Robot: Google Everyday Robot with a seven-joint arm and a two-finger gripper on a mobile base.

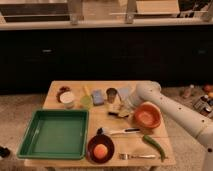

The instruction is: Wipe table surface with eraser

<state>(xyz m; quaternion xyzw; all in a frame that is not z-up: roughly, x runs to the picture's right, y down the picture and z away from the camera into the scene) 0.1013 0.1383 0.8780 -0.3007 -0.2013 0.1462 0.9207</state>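
The table surface [107, 122] is a light tan wooden top holding everything here. The eraser [119, 113], a small cream block over a dark base, lies near the table's middle, just left of an orange bowl [147, 116]. My gripper [122, 104] hangs low at the end of the white arm [165, 102], right above the eraser's far side and next to a metal cup [111, 94]. Whether it touches the eraser cannot be told.
A green tray [55, 132] fills the front left. A dark bowl with an orange ball [100, 149], a spoon [119, 131], a fork [137, 156] and a green pepper [154, 145] lie in front. A blue sponge [97, 96], yellow-green cup [86, 101] and white bowl [66, 98] stand behind.
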